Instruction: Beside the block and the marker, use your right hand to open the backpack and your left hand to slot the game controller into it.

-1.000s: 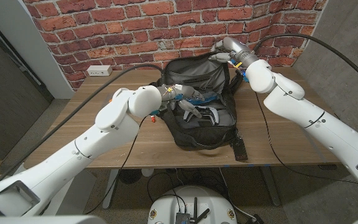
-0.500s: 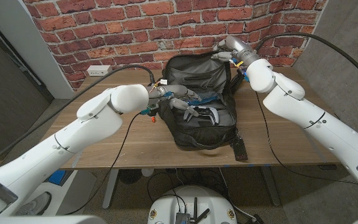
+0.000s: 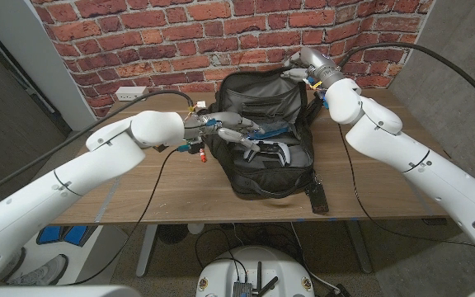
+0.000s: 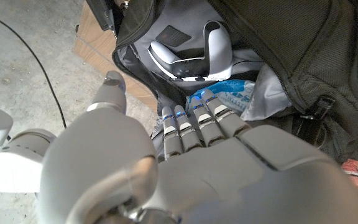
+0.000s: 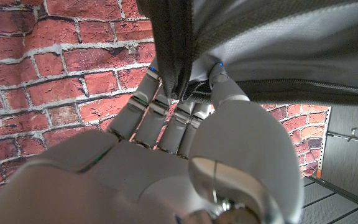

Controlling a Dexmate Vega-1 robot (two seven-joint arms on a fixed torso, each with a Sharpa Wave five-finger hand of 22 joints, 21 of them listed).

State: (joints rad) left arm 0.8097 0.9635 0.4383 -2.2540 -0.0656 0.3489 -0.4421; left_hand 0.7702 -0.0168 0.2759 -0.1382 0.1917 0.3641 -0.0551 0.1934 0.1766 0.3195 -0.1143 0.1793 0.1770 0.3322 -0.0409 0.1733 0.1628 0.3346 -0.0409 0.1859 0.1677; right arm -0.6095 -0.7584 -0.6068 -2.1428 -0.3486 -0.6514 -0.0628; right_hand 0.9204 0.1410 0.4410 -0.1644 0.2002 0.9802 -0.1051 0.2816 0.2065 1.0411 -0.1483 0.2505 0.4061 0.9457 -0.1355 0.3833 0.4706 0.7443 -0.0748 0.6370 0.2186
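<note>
**Controller in the bag, flap held up — release is the risky part**

On the robot's left, the left hand [image 3: 236,132] reaches over the backpack's near-left rim, its fingers [image 4: 199,122] spread and holding nothing, hovering above the open compartment. Just past its fingertips the game controller [image 4: 191,53] — white and black — lies inside the backpack [image 3: 275,169], against the grey lining next to a blue-printed plastic bag [image 4: 229,96]. A small red-tipped item, perhaps the marker [image 3: 199,153], lies on the bench [image 3: 171,186] just beside the bag's left side; it is too small to be sure, and I cannot make out the block.

On the right, the right hand [image 3: 297,70] pinches the edge of the raised flap [image 5: 173,56] between thumb and fingers, keeping the bag open against the brick wall [image 3: 138,41].

Judged from here, the controller looks seated, so the placing seems nearly done. The risks: the left hand's fingers could snag the lining or plastic bag as they withdraw and drag the controller out, or the flap could drop onto the left hand if the pinch slips.
</note>
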